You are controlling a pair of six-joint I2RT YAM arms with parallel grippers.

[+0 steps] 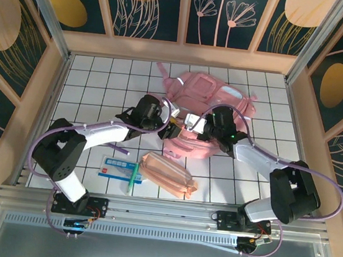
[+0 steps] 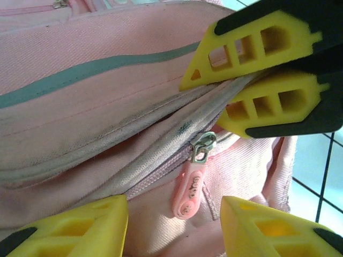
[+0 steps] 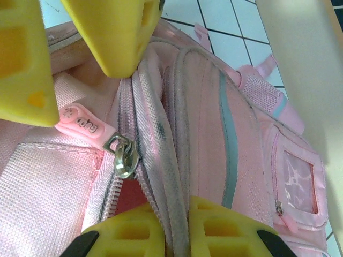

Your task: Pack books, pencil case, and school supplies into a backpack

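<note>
I'm at the opening step. The backpack (image 1: 216,99) lies mid-worktop, its zip looking mostly closed. My right fingers (image 3: 206,211) pinch the fabric ridge beside the zip. My left fingers (image 2: 241,209) stand apart, straddling the pink pull (image 2: 188,195) ungripped. Next they must close on it and draw it along. The pencil case (image 1: 166,173) lies near the bases.
</note>
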